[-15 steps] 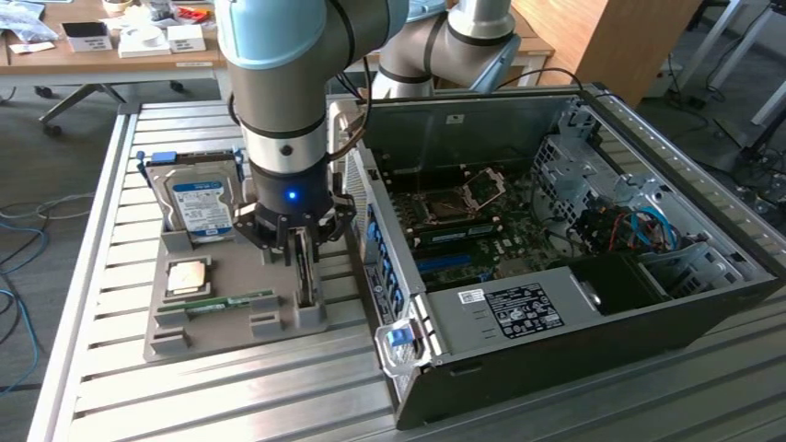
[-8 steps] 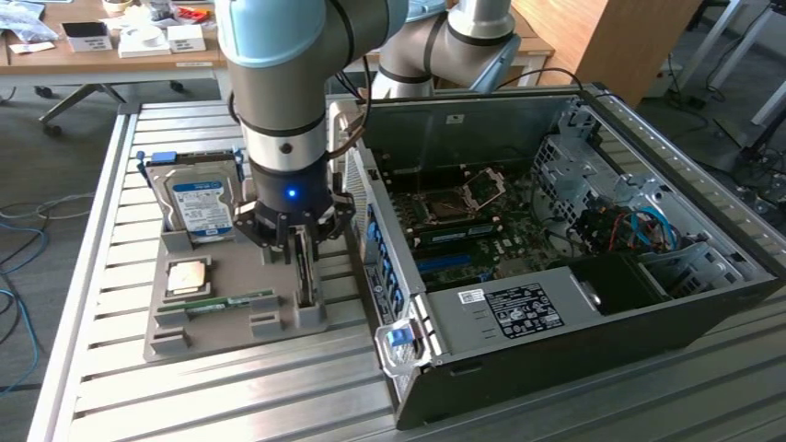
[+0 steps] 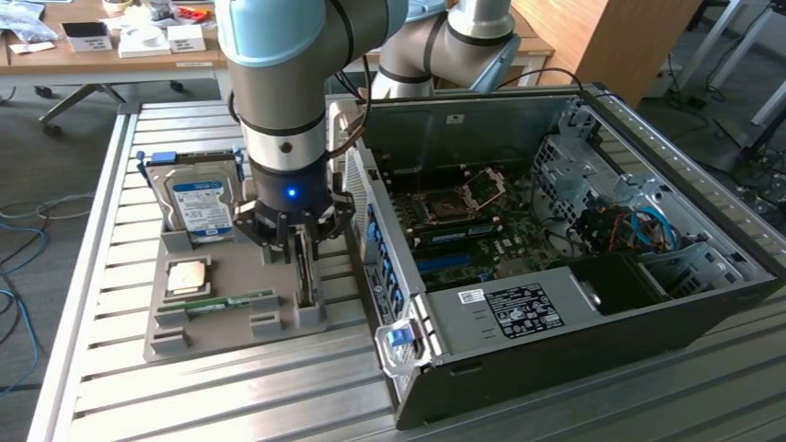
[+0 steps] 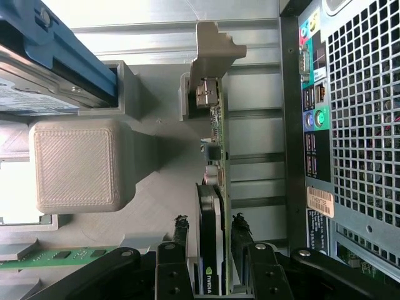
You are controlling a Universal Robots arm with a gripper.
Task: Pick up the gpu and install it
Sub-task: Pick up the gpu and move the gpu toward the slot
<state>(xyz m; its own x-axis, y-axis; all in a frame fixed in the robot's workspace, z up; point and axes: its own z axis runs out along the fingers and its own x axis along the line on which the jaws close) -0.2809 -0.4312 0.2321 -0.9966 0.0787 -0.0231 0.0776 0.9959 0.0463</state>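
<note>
The task is being shown at an early stage: the gpu [image 3: 307, 285] is standing on its long edge in a slot of the grey parts holder [image 3: 172, 343] on the table [image 3: 246, 396], just beside the open computer case [image 3: 687, 304], and it is not yet being lifted. The end effector [image 3: 294, 241] is being held straight down over the card, at the end of it nearer to the exterior camera. In the wrist view the end effector [image 4: 210, 228] is being seen with its fingers [image 4: 181, 228] set apart and straddling the gpu [image 4: 212, 206], one on each face. A thin gap is showing on the black-faced side, so the jaws are being judged as open around the card rather than clamped on it. The approach is therefore being counted as done. The grasp, the lift, the carry to the case and the seating on the motherboard [image 3: 491, 241] are all being counted as left to do. Nothing is being seen fitted in the expansion area inside the case. The hard drive [image 3: 202, 207] and the RAM stick [image 3: 234, 302] are being left in their own places on the holder.
</note>
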